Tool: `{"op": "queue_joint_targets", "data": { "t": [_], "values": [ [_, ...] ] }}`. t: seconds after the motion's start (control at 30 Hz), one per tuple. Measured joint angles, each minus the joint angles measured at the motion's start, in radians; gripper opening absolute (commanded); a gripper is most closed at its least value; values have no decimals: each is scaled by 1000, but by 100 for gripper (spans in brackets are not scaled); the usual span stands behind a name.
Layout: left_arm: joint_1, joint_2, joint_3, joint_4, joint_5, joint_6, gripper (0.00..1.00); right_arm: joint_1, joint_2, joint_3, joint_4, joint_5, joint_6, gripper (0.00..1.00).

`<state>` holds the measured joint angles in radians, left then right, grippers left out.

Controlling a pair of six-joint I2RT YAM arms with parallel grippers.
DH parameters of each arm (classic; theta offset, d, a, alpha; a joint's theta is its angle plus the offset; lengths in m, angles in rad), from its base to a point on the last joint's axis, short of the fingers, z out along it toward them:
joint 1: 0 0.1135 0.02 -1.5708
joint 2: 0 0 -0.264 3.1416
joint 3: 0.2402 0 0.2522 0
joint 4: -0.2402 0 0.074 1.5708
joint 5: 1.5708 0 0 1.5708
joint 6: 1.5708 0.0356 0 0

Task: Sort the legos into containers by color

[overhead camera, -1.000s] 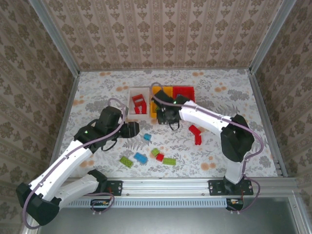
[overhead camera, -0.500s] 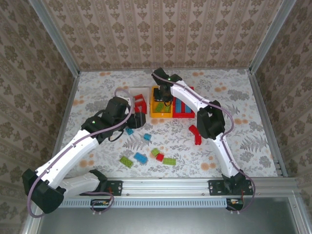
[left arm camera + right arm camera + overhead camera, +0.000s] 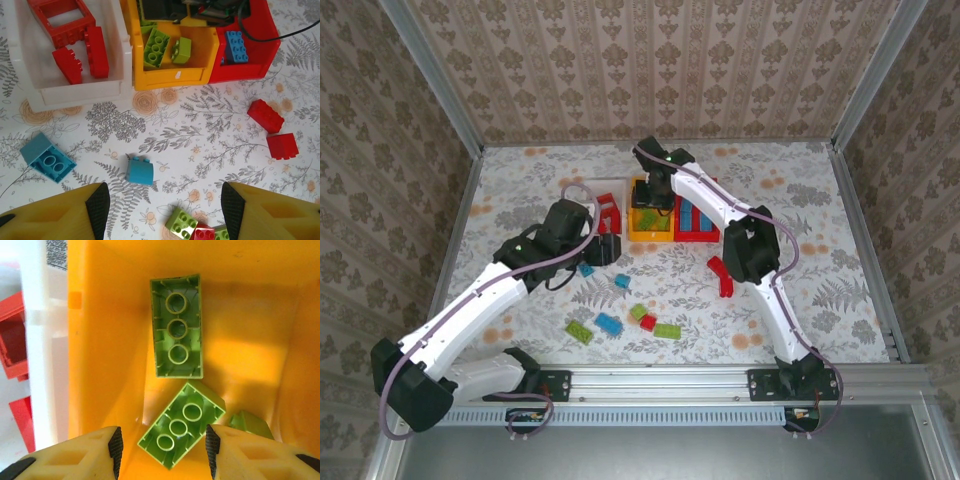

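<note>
Three bins stand side by side: a white bin [image 3: 590, 200] [image 3: 75, 90] with red legos [image 3: 95, 50], a yellow-orange bin [image 3: 638, 234] [image 3: 170, 77] with lime green legos [image 3: 156, 47], and a red bin [image 3: 698, 236] [image 3: 250, 70] with blue legos [image 3: 235, 46]. My right gripper [image 3: 653, 200] [image 3: 164, 450] hangs open inside the yellow-orange bin [image 3: 110, 340], over a green lego [image 3: 181, 424] lying below another green lego [image 3: 176, 326]. My left gripper [image 3: 605, 248] [image 3: 165, 210] is open above the table, near a small blue lego [image 3: 139, 171] [image 3: 586, 269].
Loose legos lie in front of the bins: blue ones [image 3: 622, 281] [image 3: 609, 323] [image 3: 47, 157], green ones [image 3: 578, 331] [image 3: 667, 330] [image 3: 182, 223], red ones [image 3: 723, 275] [image 3: 265, 116] [image 3: 282, 146]. Metal rails and patterned walls bound the table.
My right gripper has moved from above the front edge of the yellow-orange bin into it. My left gripper has shifted up and right toward the bins.
</note>
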<state>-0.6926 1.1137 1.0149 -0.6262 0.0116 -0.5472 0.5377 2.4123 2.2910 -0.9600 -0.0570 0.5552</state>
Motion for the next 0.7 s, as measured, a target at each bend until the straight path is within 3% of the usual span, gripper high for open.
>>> {"op": "queue_joint_targets", "data": {
  "t": [0.2, 0.47, 0.7],
  "values": [
    [18, -1, -3, -79, -35, -42, 64, 16, -262, -236, 45, 47, -41, 51],
    [62, 6, -47, -143, 10, -89, 66, 88, -803, -829, 278, 88, -108, 55],
    [-82, 239, 20, -88, 83, -64, 68, 72, -1075, -1181, 274, 177, -68, 67]
  ]
}}
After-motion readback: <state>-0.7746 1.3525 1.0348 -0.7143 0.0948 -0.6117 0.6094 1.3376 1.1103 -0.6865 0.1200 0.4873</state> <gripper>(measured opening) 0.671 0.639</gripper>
